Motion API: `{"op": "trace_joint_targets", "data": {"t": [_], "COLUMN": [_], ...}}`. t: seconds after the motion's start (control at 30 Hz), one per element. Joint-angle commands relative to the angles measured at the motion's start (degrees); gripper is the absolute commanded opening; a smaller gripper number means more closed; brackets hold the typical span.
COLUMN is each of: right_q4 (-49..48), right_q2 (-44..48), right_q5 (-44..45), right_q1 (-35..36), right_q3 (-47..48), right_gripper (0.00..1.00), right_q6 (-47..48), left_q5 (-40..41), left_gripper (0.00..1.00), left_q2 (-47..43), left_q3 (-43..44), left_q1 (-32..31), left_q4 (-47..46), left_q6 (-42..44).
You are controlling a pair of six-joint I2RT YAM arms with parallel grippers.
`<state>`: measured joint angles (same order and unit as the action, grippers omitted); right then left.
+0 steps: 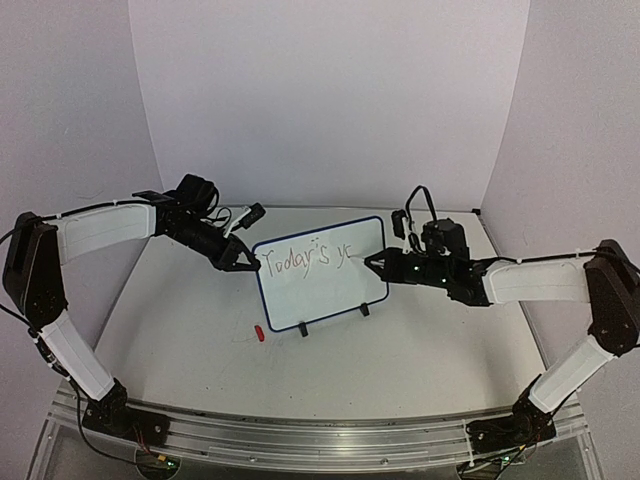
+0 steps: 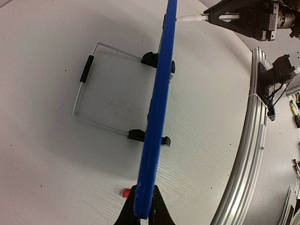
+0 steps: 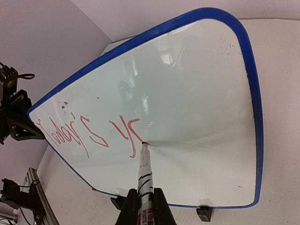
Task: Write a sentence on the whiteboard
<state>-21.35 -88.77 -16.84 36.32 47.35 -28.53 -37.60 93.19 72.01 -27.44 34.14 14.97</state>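
a robotics lab cell: white table (image 1: 180, 330) boxed by plain backdrop panels (image 1: 330, 100), aluminium mounting rail (image 1: 300, 432).

The small blue-framed whiteboard (image 1: 330, 295) stands between my left pincer (image 1: 248, 265) and right pincer (image 1: 377, 264); a small red object (image 1: 258, 334) lies before its left corner.
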Motion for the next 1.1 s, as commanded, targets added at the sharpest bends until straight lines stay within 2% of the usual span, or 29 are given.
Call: {"op": "trace_joint_targets", "data": {"t": [0.0, 0.73, 1.07], "right_q4": [0.6, 1.4, 2.0], "right_q2": [2.2, 1.1, 7.5], "right_q5": [4.3, 1.6, 2.1], "right_q1": [-0.4, -0.3, -0.3], "right_q3": [1.1, 5.4, 1.4], "right_gripper": [0.00, 0.00, 0.00], "right_q6": [1.2, 2.8, 2.3], "left_q5": [5.0, 5.0, 5.0], "left_gripper": [0.00, 0.00, 0.00], "left_q2": [2.5, 2.5, 2.6], "left_q3": [0.9, 0.9, 0.9], "left_q1": [-0.4, -0.4, -0.4], "left_q4": [0.6, 0.7, 0.7], "left_q6": [2.1, 2.1, 2.2]}}
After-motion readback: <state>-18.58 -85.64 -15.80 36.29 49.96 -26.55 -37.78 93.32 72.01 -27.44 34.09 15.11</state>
